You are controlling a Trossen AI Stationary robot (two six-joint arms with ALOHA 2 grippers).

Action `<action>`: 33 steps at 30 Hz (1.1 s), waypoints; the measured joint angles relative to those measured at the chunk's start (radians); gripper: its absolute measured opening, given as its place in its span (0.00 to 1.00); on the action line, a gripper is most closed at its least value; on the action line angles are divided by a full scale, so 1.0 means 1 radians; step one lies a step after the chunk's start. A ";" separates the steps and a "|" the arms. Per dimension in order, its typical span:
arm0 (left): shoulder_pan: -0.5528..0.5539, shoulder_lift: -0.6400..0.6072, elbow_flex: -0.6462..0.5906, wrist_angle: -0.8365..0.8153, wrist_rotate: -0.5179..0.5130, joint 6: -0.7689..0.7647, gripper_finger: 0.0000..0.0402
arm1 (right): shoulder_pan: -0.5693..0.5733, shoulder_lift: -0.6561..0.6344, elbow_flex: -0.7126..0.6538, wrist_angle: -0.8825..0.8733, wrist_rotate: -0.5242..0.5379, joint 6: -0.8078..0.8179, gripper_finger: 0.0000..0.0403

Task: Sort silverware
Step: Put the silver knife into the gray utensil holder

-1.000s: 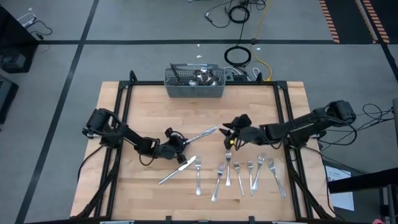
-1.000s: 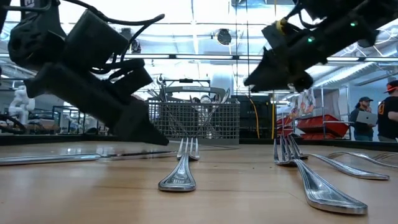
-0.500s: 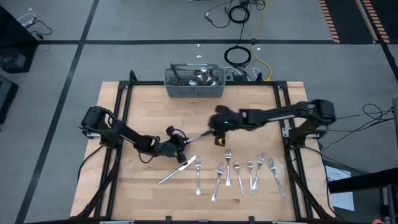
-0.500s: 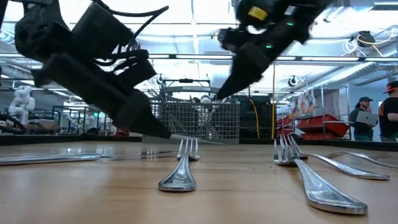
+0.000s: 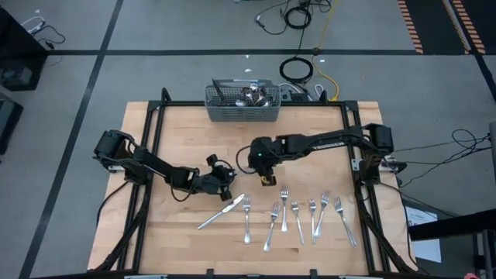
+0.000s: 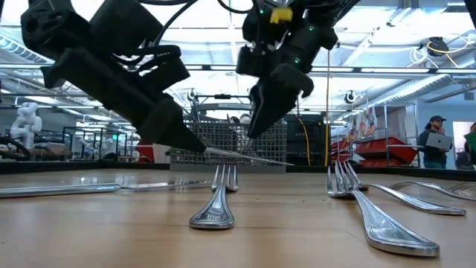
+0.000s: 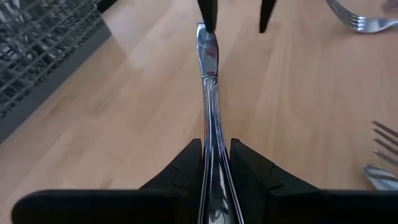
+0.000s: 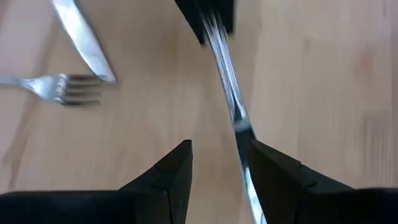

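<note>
Mid hand-over of one table knife (image 7: 209, 93) above the middle of the worktop (image 5: 186, 124). Left hand (image 7: 214, 163) clamped narrow on the knife's handle, holding it level and clear of the wood, blade pointing toward the right arm. Right hand (image 8: 216, 163) set over the blade end with fingers parted, one fingertip (image 7: 208, 14) touching or nearly touching the blade, the other standing off to the side; not yet gripping.

Elsewhere: a row of forks (image 5: 301, 213) laid side by side near the front edge, a second knife (image 5: 221, 211) lying flat beside the leftmost fork, more silverware upright in the wire basket (image 5: 242, 103) at the far edge.

Judged step: passing the knife from left to right for placing with its own kind. Next move calls for closing the right fingers squarely on the blade, centred so it does not twist, then loosening the left grip only once the right one holds. Risk: a slim, slick blade slipping or pivoting if released early.
</note>
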 joint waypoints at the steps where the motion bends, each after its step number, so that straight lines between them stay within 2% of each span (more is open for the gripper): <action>1: 0.000 0.000 0.001 -0.001 -0.007 -0.001 0.18 | -0.011 -0.001 -0.008 0.012 0.008 0.031 0.36; 5: 0.005 -0.009 0.000 0.001 -0.040 -0.025 0.18 | -0.086 -0.033 -0.049 0.026 0.019 0.213 0.36; 7: 0.009 -0.030 -0.001 -0.010 -0.063 -0.031 0.18 | -0.129 -0.067 -0.083 0.046 -0.023 0.317 0.36; 10: 0.021 -0.061 0.001 -0.004 -0.093 -0.028 0.18 | -0.163 -0.158 -0.154 0.105 -0.074 0.408 0.36; 12: 0.030 -0.088 -0.001 -0.008 -0.098 -0.022 0.18 | -0.167 -0.235 -0.205 0.160 -0.058 0.454 0.36; 15: 0.046 -0.129 -0.001 -0.014 -0.120 -0.020 0.18 | -0.148 -0.376 -0.310 0.265 0.041 0.555 0.36; 18: 0.066 -0.157 -0.001 -0.018 -0.132 0.008 0.18 | -0.105 -0.530 -0.452 0.406 0.214 0.690 0.36; 21: 0.083 -0.182 -0.001 0.009 -0.135 0.023 0.18 | -0.042 -0.642 -0.640 0.681 0.374 0.860 0.36; 24: 0.092 -0.191 -0.001 0.078 -0.134 0.037 0.18 | 0.016 -0.631 -0.811 0.983 0.480 1.032 0.36; 26: 0.097 -0.192 -0.001 0.142 -0.135 0.073 0.18 | 0.043 -0.581 -0.873 1.159 0.534 1.090 0.36; 30: 0.106 -0.192 0.000 0.203 -0.134 0.109 0.18 | 0.071 -0.474 -0.889 1.441 0.650 1.085 0.36; 33: 0.116 -0.192 0.000 0.219 -0.134 0.109 0.18 | 0.070 -0.414 -0.841 1.481 0.659 1.052 0.36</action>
